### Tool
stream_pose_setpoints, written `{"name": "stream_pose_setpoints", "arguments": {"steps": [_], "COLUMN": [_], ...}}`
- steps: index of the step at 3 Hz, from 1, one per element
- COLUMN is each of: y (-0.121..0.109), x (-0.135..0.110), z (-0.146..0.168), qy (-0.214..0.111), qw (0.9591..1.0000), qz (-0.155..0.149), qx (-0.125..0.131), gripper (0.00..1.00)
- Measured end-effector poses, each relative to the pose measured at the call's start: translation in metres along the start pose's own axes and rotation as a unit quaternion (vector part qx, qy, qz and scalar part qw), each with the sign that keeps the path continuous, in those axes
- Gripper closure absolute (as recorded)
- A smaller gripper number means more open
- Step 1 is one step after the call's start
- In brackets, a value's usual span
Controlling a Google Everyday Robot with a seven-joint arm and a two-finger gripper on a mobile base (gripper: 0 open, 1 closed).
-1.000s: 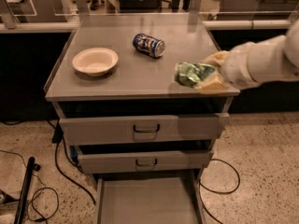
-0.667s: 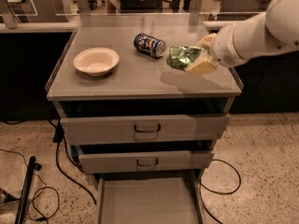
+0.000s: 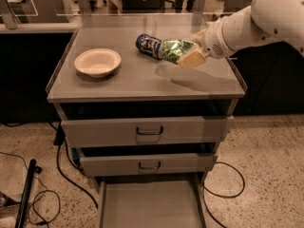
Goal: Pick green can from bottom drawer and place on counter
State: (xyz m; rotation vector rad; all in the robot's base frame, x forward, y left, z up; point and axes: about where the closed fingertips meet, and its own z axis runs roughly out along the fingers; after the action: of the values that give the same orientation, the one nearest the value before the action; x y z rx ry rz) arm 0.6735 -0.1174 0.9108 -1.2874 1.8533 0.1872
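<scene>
Apparently tool [image 3: 186,56], green can [image 3: 172,49] above counter [image 3: 133,83]

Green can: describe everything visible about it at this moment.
The green can looks shiny and crumpled, its skin mottled green and silver. It is tilted, roughly on its side, clamped in the gripper, which covers its right end. It hangs above the counter, right of centre, casting a shadow on the surface below. Its left end overlaps the blue, white and red can in this view; whether they touch cannot be told.
</scene>
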Motion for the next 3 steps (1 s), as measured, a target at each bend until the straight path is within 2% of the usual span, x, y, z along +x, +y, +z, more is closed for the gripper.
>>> {"name": "stream_pose_setpoints", "arguments": {"steps": [1, 3], "y": [-0.005, -0.008], "x": [0.020, 0.035], "z": [0.013, 0.027], "qy": [0.013, 0.030], "qw": [0.9992, 0.9979], "qz": [0.036, 0.058], "qx": [0.007, 0.009], "gripper": [1.00, 1.00]}}
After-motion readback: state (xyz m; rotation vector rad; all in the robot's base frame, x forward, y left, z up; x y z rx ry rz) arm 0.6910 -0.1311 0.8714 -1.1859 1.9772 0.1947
